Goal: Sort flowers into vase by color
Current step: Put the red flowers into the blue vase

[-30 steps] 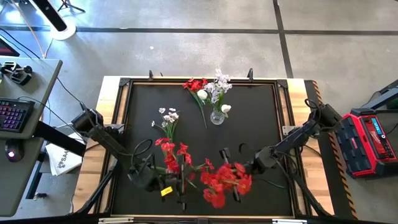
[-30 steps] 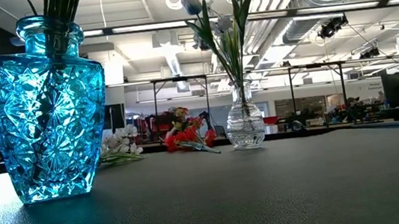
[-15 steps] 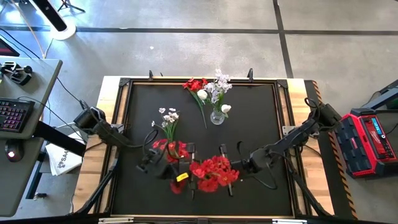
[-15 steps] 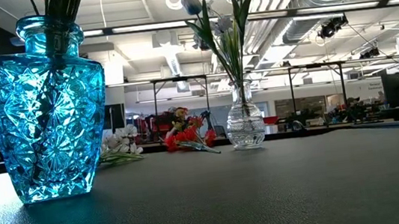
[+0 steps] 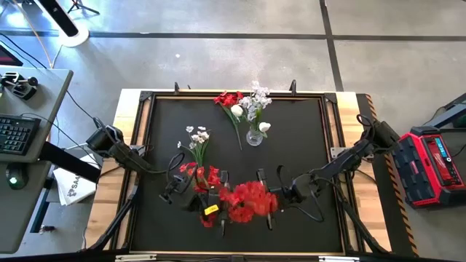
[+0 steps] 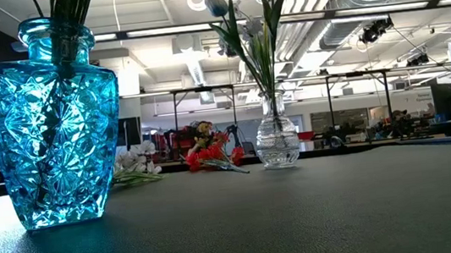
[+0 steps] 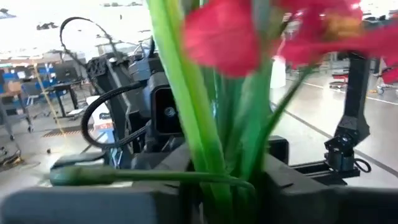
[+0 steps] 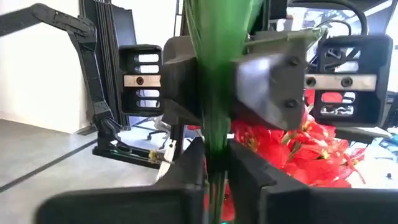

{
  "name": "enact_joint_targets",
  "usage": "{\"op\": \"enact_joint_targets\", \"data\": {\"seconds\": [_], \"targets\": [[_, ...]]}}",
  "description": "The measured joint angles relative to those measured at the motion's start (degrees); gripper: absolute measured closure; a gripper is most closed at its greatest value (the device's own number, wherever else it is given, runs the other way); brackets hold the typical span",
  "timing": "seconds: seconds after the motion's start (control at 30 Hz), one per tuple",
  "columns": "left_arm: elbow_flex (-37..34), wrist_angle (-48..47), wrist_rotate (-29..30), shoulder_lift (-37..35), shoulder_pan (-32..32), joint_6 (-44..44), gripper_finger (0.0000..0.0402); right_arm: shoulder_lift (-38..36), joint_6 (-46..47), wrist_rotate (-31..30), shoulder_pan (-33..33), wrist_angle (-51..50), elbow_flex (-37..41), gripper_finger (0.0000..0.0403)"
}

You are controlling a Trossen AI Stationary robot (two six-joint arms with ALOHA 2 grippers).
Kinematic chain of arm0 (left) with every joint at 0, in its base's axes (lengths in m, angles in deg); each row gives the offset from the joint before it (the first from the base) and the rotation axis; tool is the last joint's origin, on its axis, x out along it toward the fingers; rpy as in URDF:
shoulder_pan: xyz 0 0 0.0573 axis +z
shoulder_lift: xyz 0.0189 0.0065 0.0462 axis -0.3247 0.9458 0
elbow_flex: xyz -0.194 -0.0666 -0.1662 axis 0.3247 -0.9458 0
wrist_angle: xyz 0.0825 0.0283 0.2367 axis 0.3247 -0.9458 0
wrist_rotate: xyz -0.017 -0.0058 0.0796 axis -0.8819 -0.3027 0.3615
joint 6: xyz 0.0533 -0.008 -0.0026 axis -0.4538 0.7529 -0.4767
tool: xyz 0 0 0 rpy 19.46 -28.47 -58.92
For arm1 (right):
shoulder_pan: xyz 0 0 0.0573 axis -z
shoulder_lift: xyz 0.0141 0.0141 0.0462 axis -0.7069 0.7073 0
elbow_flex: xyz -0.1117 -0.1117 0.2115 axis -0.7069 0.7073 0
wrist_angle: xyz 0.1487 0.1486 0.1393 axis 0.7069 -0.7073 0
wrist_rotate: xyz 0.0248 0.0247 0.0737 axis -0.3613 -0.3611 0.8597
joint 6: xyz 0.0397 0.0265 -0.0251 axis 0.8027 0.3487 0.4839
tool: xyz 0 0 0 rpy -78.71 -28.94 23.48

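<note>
Both arms have swung inward, and the left end effector [image 5: 211, 198] has clamped onto the red flowers [image 5: 244, 201] that the right end effector [image 5: 271, 198] also grips by the stems, near the surface's [image 5: 306, 145] front edge.

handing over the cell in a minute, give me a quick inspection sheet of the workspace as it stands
surface: black mat in a wooden frame, flat.
job's things: red flower bunch held up between both arms at the near edge; clear vase with pale flowers at the far side; red sprig and white sprig lying on the mat; blue vase holding stems.
clutter: nothing seen.
grippers: left pincer closed around the green stems; right pincer shut on the same stems.
cables: black loops hang from both arms over the mat.
surroundings: keyboard on a side desk, red case on the floor.
</note>
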Motion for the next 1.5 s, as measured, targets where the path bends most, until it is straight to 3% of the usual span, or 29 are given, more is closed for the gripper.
{"op": "enact_joint_targets", "data": {"seconds": [0.17,0.33,0.43,0.53,0.7,0.8,0.87,1.03,1.1,1.33,1.5], "targets": [[0.6,-0.1,-0.4,-1.5,-2.4,-4.5,0.0390,-0.9,1.0,-1.2,-0.9,-0.4,0.0,0.0296],[3.2,0.6,-0.5,-3.7,-7.2,-12.9,0.0390,-2.5,0.7,-2.5,-2.7,-1.3,0.0,0.0242],[4.9,0.5,0.2,-5.0,-11.1,-21.5,0.0395,-2.5,0.8,-2.5,-4.5,-2.2,0.0,0.0228],[6.5,0.5,4.8,-6.4,-15.9,-28.1,0.0398,-2.5,1.9,-4.3,-6.5,-3.4,0.1,0.0227],[8.2,-3.1,9.0,-9.4,-23.3,-25.5,0.0398,-2.5,1.6,-12.2,-10.2,-3.5,1.5,0.0234],[8.7,-9.1,9.3,-11.0,-26.8,-17.6,0.0398,-2.5,1.6,-15.6,-11.5,-4.2,1.7,0.0237],[8.7,-14.7,13.1,-11.8,-28.8,-10.8,0.0398,-2.5,1.6,-16.7,-12.0,-4.3,1.7,0.0239],[8.7,-31.5,37.7,-10.9,-31.8,5.4,0.0398,-2.5,1.6,-17.2,-12.5,-4.3,1.7,0.0242],[8.7,-40.4,44.4,-10.3,-31.8,14.0,0.0398,-2.5,1.8,-17.2,-12.5,-4.3,1.7,0.0242],[3.6,-70.3,55.9,-10.5,-29.7,57.3,0.0399,-2.5,1.9,-17.1,-12.4,-5.5,1.7,0.0242],[-1.4,-74.6,60.9,-12.8,-30.0,73.8,0.0401,-2.5,2.0,-17.1,-12.4,-6.4,1.7,0.0242]]}}
